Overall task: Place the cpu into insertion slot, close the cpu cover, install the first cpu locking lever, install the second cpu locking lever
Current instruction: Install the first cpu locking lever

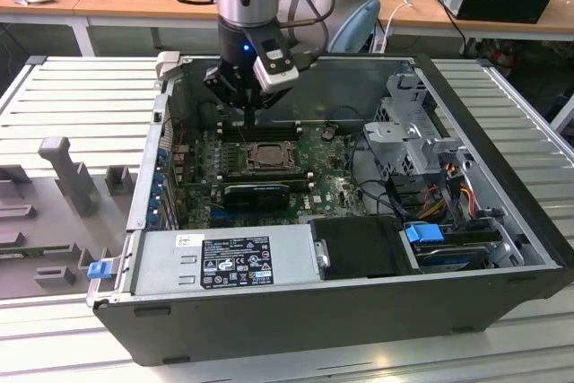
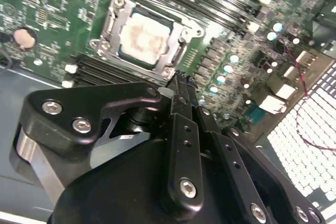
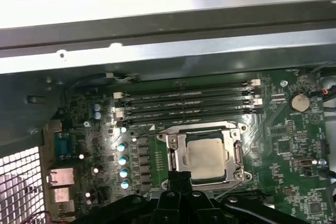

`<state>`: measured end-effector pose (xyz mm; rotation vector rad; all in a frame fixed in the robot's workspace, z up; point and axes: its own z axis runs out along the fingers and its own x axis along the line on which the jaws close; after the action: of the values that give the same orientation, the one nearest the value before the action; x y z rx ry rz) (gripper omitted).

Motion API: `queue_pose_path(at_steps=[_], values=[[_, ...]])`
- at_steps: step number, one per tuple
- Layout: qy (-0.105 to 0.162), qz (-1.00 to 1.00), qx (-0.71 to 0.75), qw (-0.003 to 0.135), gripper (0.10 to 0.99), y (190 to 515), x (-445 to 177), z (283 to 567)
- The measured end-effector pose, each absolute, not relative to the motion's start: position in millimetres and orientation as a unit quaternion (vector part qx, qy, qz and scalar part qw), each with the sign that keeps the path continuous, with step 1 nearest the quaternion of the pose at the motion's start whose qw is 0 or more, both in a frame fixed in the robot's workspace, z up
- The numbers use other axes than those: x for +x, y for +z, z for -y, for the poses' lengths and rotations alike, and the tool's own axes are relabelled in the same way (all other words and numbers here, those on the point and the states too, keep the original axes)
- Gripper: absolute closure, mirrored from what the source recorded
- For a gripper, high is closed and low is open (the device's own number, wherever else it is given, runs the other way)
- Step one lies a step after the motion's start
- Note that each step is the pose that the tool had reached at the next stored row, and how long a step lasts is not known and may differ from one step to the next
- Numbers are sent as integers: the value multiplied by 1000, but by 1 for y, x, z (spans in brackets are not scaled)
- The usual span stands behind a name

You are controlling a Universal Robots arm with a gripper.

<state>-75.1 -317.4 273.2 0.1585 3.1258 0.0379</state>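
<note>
Second wrist view shows the cpu (image 2: 144, 38), pale silver-grey with a faint brownish smudge, lying flat in the insertion slot (image 2: 116, 19) on the green motherboard (image 2: 47, 3). The cpu cover (image 2: 181, 39) frames it, apparently lowered so the chip stays seated. Just beside the socket's edge hangs the hand (image 2: 181, 80), its black fingers pressed together and pinching nothing, likely to push on the socket hardware. Long black memory slots (image 3: 189, 103) run alongside, inside the open computer case (image 1: 502, 123).
</note>
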Motion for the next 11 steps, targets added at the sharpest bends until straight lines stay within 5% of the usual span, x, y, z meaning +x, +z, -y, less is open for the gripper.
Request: queue_pose_path(at_steps=[11], values=[[13,-999,47,6,980,268,-93,317]])
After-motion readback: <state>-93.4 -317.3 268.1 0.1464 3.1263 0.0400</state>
